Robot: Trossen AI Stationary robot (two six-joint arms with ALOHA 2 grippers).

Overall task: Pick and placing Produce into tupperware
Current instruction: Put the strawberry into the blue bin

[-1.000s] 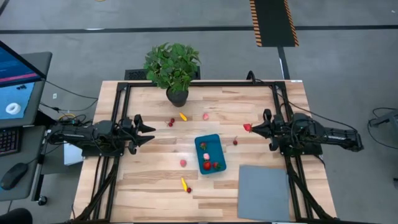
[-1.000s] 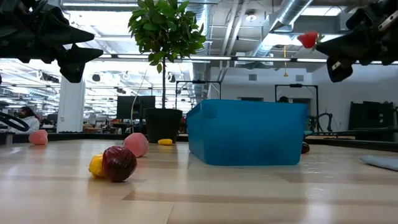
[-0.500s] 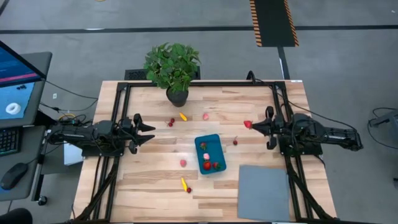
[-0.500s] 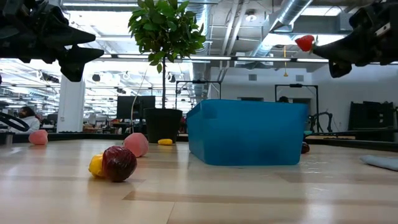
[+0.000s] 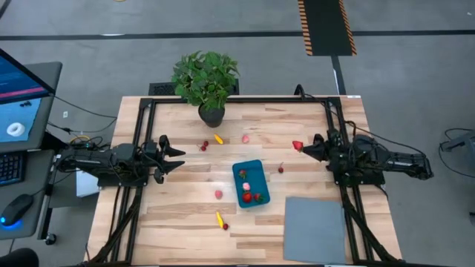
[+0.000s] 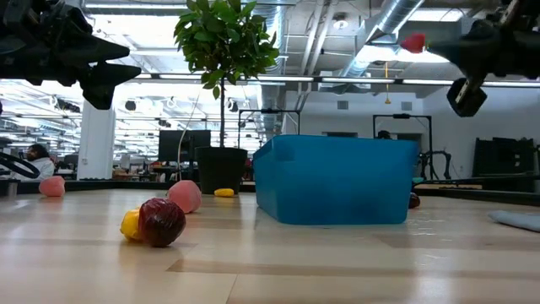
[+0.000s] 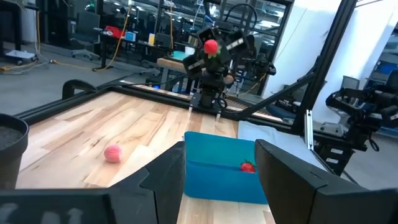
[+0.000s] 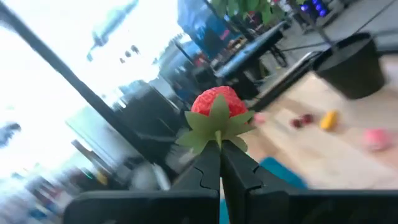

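From above, your right gripper (image 5: 301, 146) is clamped on a red strawberry (image 5: 297, 145), well right of the glossy blue tub (image 5: 249, 183) on the wooden table (image 5: 178, 200). Your left gripper (image 5: 178, 157) waits, fingers apart. Right wrist: thin tips pinch its green leaf (image 8: 216, 129).

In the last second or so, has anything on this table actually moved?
Only the right claw. Shut on a strawberry, it turned at the wrist and carried the berry slightly higher, as the low view shows. The left claw stayed open and parked at its side; the blue tub and the loose produce did not move.
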